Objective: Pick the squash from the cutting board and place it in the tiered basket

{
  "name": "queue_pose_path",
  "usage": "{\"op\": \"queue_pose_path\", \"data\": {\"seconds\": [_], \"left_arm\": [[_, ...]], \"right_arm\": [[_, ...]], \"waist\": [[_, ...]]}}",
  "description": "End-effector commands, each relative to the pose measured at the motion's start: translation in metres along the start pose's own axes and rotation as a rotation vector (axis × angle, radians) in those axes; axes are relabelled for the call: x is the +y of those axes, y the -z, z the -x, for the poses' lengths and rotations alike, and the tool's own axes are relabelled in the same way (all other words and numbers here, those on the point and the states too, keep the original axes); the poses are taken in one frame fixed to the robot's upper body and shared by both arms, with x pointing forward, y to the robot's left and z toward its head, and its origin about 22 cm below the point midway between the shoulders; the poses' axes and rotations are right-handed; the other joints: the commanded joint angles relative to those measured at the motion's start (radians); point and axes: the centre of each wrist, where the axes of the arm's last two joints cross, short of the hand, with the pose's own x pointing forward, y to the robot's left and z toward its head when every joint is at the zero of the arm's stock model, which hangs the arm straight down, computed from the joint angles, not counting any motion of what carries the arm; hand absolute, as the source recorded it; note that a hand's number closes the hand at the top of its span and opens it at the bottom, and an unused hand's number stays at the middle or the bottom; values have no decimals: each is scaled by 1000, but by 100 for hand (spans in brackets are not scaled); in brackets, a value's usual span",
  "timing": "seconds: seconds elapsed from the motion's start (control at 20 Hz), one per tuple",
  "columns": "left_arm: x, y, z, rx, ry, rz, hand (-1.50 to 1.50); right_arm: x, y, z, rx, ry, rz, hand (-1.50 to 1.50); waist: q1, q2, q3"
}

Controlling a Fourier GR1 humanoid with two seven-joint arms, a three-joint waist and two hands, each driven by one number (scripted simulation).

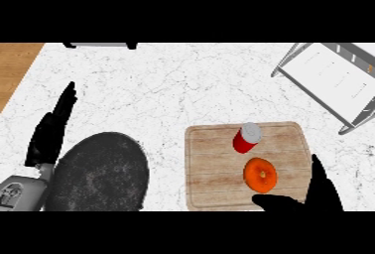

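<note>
An orange squash (260,174) lies on the wooden cutting board (209,168), toward its near right part. A red can with a grey top (247,138) stands on the board just behind the squash. The tiered basket (333,79), white with grey frame, sits at the far right of the counter. My right hand (311,196) is at the board's near right corner, thumb under the squash's near side and fingers up to its right, open and not holding it. My left hand (51,129) rests open at the left, fingers pointing away.
A round dark plate (99,173) lies at the near left, beside my left forearm. A dark-footed appliance edge (99,45) shows at the far left back. The white marble counter ends at a wooden strip (15,64) on the far left.
</note>
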Motion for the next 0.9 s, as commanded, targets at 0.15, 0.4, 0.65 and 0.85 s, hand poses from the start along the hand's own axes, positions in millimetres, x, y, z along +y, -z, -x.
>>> {"op": "queue_pose_path", "data": {"seconds": [0.15,0.4,0.65,0.85], "left_arm": [[-6,-1,-4,5,-12,6,0],[10,-2,0,3,0,-12,0],[10,3,2,8,-2,-10,0],[11,-5,13,7,5,-5,0]], "right_arm": [[11,-2,-19,191,-95,-24,-150],[13,9,-20,226,-89,-43,-150],[27,9,-13,246,-106,-55,-150],[36,12,-15,251,-96,-72,-150]], "waist": [[-7,0,1],[-9,-2,2],[-20,-2,3],[-12,-3,3]]}}
